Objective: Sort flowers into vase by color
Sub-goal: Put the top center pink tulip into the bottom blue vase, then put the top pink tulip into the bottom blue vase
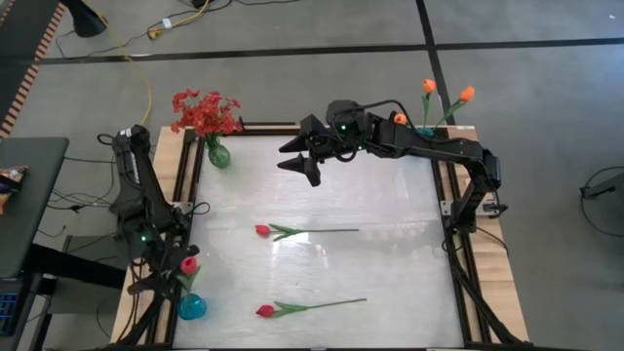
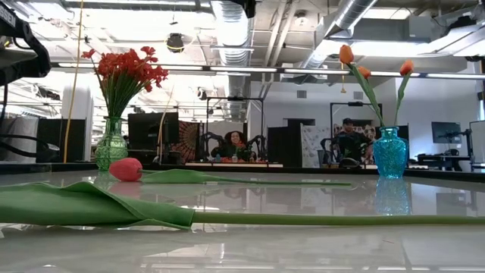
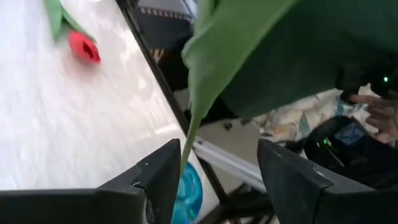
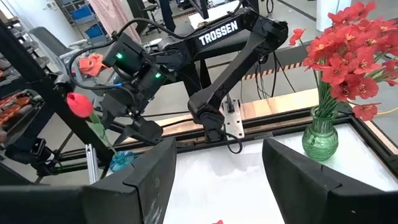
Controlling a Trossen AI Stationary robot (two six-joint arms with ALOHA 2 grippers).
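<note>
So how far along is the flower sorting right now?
Done: red sprays in the green vase, orange tulips in the teal vase. In hand: the left gripper, open, over a pinkish-red tulip standing in the blue vase. Left: two tulips lying on the table.

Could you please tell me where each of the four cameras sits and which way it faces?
High: overhead, looking straight down; both arms show.
Low: at tabletop height, looking level across two lying tulips into the room; part of an arm shows at the upper left.
Left wrist: behind the left gripper, jaws open around a stem over the blue vase.
Right wrist: behind the right gripper, facing the left arm.
Shared: the red sprays' green vase shows in high, low and right wrist.
</note>
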